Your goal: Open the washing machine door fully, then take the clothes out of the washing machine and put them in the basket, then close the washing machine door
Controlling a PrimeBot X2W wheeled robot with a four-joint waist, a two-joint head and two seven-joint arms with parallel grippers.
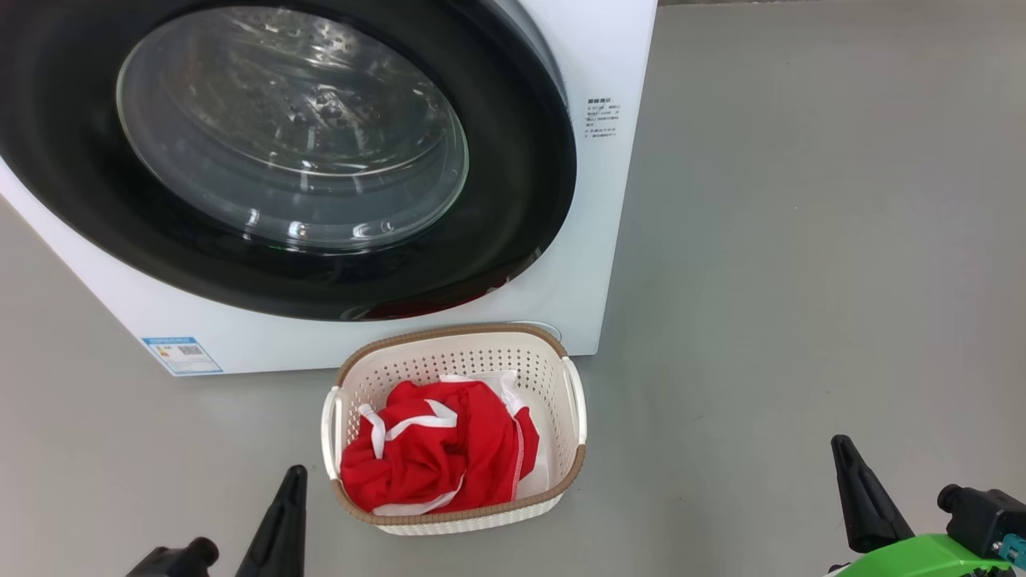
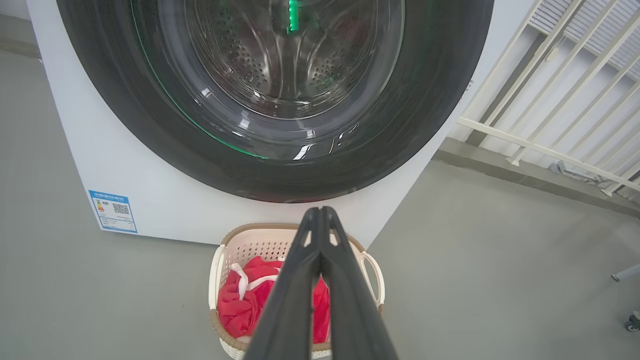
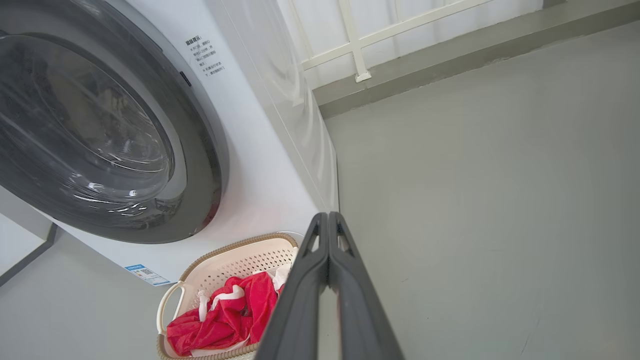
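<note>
Sitting heaped in basket (image 1: 461, 329) on floor (image 1: 801, 240), just before shut door (image 1: 513, 200): clothes (image 1: 437, 453), unloading apparently finished. Idle, empty: left fingers (image 2: 295, 290) and right fingers (image 3: 300, 300), each pressed together, nothing apparently left to grip.

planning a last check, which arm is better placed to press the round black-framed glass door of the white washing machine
left, probably: the left gripper points at the round black-framed glass door; the right gripper is off beside the white washing machine
</note>
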